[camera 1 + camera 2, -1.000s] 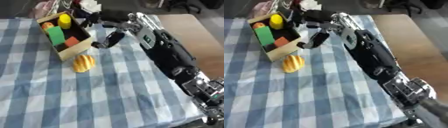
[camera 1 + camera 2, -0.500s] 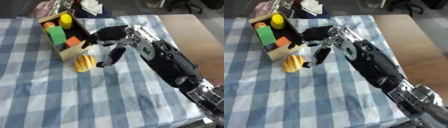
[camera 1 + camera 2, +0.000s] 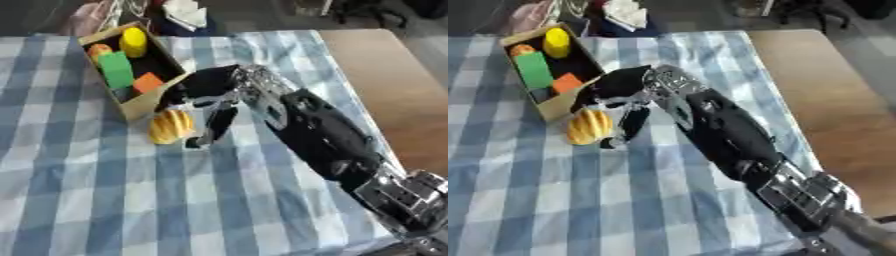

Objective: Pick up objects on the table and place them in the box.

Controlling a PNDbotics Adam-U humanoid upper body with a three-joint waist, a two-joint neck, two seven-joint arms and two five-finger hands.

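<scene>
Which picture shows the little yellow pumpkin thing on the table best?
The left eye view shows the yellow ribbed object best: it lies nearer the picture's middle, with the box beside it and the right hand reaching down next to it. The right eye view shows the same object, closer to the left edge.

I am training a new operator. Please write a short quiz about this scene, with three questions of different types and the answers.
1. True or false: the ridged orange object already lies inside the box.
2. Multiple choice: which robot hand is reaching beside this object? A. left B. right
3. Fill in: the tall block in the box is coloured ____.

Key
1. False. It lies on the checked tablecloth, just outside the box's near corner.
2. B. The arm comes in from the lower right; the fingers point down next to the object.
3. Green, between a yellow piece and an orange piece.
</scene>
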